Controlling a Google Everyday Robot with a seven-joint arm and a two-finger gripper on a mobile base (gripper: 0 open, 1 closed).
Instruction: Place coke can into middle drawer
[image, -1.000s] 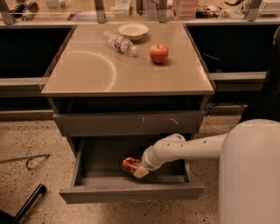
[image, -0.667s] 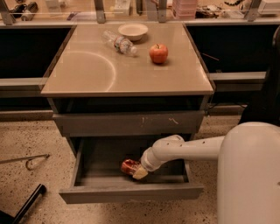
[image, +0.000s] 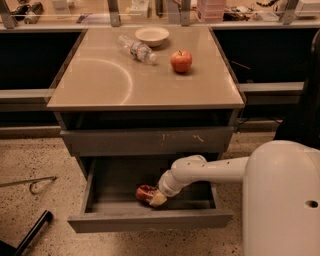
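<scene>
The coke can (image: 145, 192), red and shiny, lies on its side low inside the pulled-out middle drawer (image: 125, 221), a wide grey drawer with a plain front. My gripper (image: 154, 196) reaches down into the drawer from the right, on the end of the white arm (image: 210, 170). It is closed on the can's right end. The can is at or just above the drawer floor, near the front middle.
On the tan cabinet top (image: 100, 85) are a red apple (image: 181, 61), a clear plastic bottle (image: 136, 49) on its side and a white bowl (image: 152, 35). A shut grey drawer front with white scratches (image: 150, 141) is above the open drawer. My white body (image: 282, 200) fills the lower right. A metal hook (image: 30, 184) and a black rod (image: 30, 234) lie on the floor at left.
The gripper and the can have sunk slightly lower and a little left inside the drawer. My white body has also shifted a little left.
</scene>
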